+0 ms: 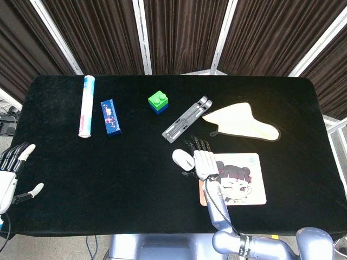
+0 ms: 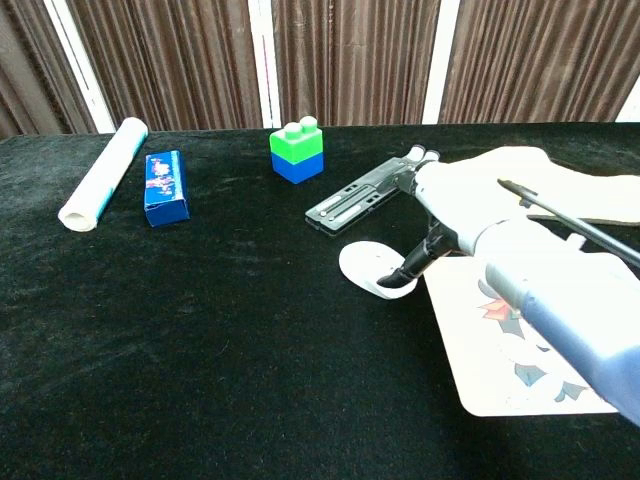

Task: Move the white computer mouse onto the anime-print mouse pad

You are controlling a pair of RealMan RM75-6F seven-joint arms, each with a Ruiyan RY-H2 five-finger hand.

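Note:
The white computer mouse [image 1: 182, 158] [image 2: 361, 264] lies on the black cloth just left of the anime-print mouse pad [image 1: 246, 187] [image 2: 478, 352]. My right hand [image 1: 202, 161] [image 2: 462, 205] hangs over the pad's far-left corner, fingers spread and stretched toward the mouse. In the chest view its dark fingertips [image 2: 397, 279] cover the mouse's right side; whether they touch it I cannot tell. It holds nothing. My left hand [image 1: 9, 176] is open at the table's front left edge, seen only in the head view.
A grey folding stand [image 1: 187, 119] [image 2: 361, 195] lies just behind the mouse. A yellow cloth [image 1: 244, 122] is behind the pad. Further left are a green-and-blue block [image 1: 158, 102] [image 2: 297, 152], a blue box [image 1: 110, 116] [image 2: 165, 187] and a white roll [image 1: 86, 105] [image 2: 100, 188].

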